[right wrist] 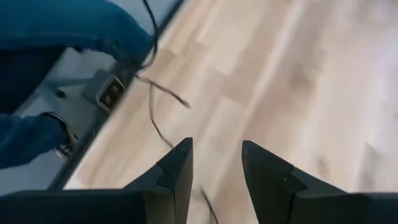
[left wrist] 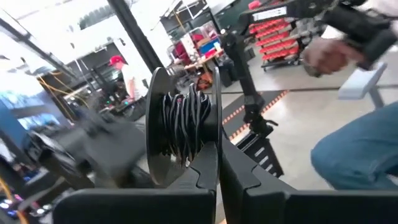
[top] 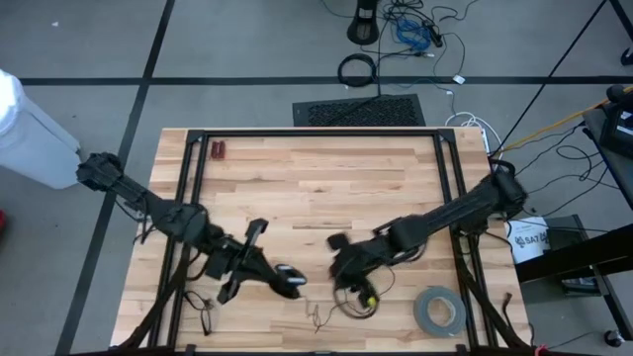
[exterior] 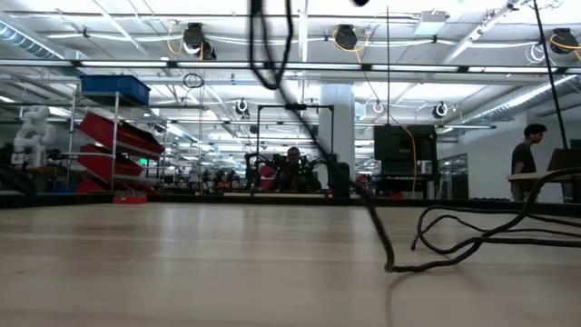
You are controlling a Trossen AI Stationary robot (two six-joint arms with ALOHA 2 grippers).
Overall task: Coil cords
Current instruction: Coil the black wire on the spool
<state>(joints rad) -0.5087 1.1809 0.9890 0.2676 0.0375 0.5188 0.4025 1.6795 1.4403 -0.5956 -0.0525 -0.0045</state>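
Note:
The cord is thin and black. Part of it is wound on a black reel (left wrist: 183, 121) that my left gripper (left wrist: 217, 171) is shut on, above the table's near middle (top: 289, 284). From there one strand (exterior: 313, 136) slants down to the table (exterior: 388, 265). Loose loops of the cord (top: 358, 300) lie on the wood near the front edge, also seen in the low view (exterior: 472, 234). My right gripper (top: 341, 265) hangs over those loops, open (right wrist: 216, 177), with nothing between its fingers; one cord strand (right wrist: 155, 118) lies on the table beyond it. My left gripper pinches the rim of one flange of the reel (left wrist: 217, 124) between its two shut fingers. The fingers point about level. The reel stands edge-on beyond the fingertips, lifted clear of the table, with the wound cord beside the held flange.
A grey tape roll (top: 440, 309) lies at the near right. A small dark wire piece (top: 203, 314) lies at the near left and a red object (top: 219, 150) at the far left. Black frame rails (top: 193, 183) cross the table. A person in blue (right wrist: 56, 37) sits at the table's edge.

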